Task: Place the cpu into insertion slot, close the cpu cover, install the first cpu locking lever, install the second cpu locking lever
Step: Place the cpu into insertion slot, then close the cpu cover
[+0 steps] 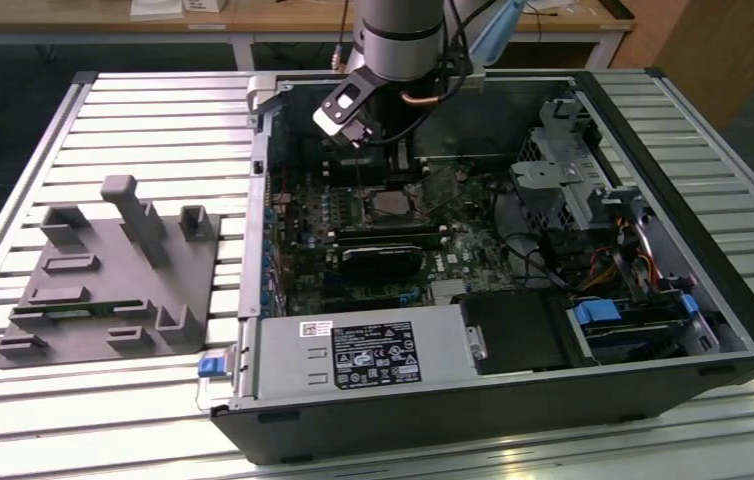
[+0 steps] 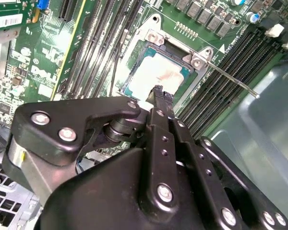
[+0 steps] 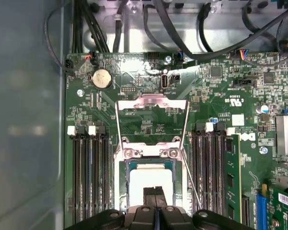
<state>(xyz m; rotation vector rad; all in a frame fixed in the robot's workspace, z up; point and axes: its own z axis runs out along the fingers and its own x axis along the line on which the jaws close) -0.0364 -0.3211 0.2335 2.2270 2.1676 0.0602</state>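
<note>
Squarely on the slatted table sits an open computer case holding a green board. The board's square slot holds the cpu, which lies flat with its pale top up. Just over the chip hangs the gripper, fingers pinched together, gripping nothing.

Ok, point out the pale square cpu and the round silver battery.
Pale square cpu (image 3: 151, 176): first wrist view, its metal top.
Round silver battery (image 3: 102, 77): first wrist view, centre of face.
</note>
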